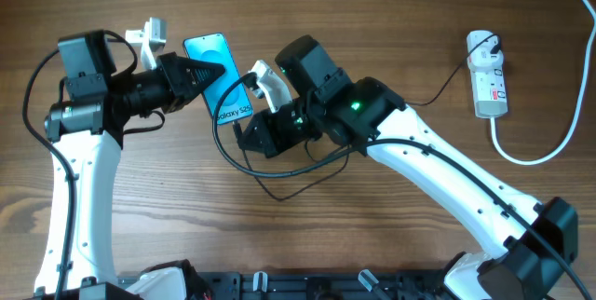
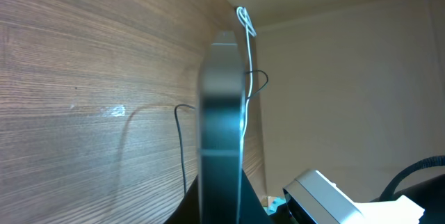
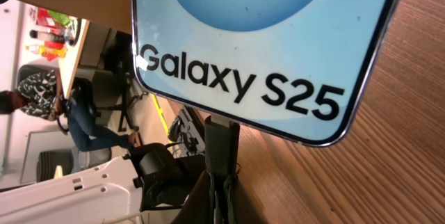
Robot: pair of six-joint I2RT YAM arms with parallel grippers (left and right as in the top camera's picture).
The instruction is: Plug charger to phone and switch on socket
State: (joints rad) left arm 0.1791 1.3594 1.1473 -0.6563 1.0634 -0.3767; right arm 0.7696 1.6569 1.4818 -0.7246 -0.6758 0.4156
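At table centre-left, raised off the brown wood-grain table point(image 1: 372, 20): small rectangular smartphone point(image 1: 220, 75), light blue screen lettered "Galaxy S25" along its bottom edge, held tilted. The left gripper point(image 1: 199, 76) is pinched on the smartphone's side; the left wrist view shows it edge-on, rising from between the dark fingers.

At the smartphone's bottom edge: right gripper point(image 3: 220, 182), fingers pressed together on the connector end point(image 3: 221, 139) of the long thin black charger cable point(image 1: 447, 83). Whether the connector end is seated cannot be told.

At far right, lying flat: small white elongated power strip point(image 1: 487, 81), black plug point(image 1: 494, 54) inserted, thick white cord point(image 1: 559, 142) curving away.
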